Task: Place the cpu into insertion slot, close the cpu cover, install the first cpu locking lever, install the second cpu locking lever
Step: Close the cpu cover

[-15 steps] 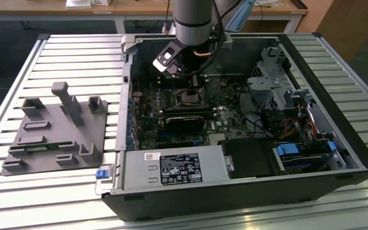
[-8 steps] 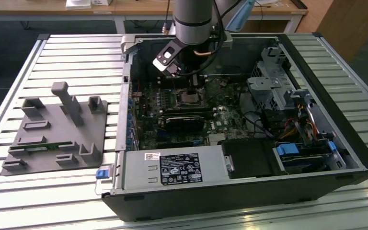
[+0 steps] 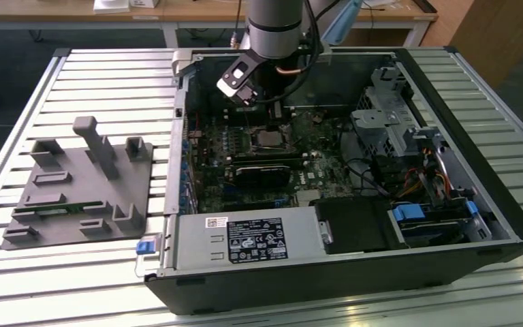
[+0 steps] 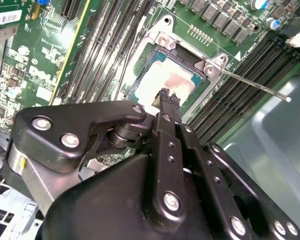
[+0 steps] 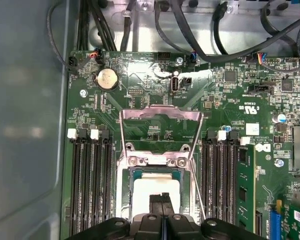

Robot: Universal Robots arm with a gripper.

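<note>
In the exterior view my gripper (image 3: 248, 95) hangs inside the open computer case, just above the insertion slot (image 3: 266, 139) on the green board. In both wrist views the cpu (image 5: 155, 184) (image 4: 162, 82) lies flat in the slot, pale face up. My gripper's black tips (image 5: 161, 200) (image 4: 165, 95) are pressed together, shut on nothing, right over the near part of the chip. The cpu cover (image 5: 160, 113) stands raised behind the slot, hinged at its far edge. Thin locking levers (image 5: 121, 142) (image 5: 197, 155) rise on both sides; one rod (image 4: 255, 86) sticks out sideways.
Black memory slots (image 5: 90, 185) (image 5: 217, 180) flank the socket. Cables (image 5: 155, 20) hang along the case wall behind the board. A power supply (image 3: 243, 242) and drive cage (image 3: 389, 129) fill the case's front and right. A grey fixture plate (image 3: 75, 184) lies on the table at the exterior view's left.
</note>
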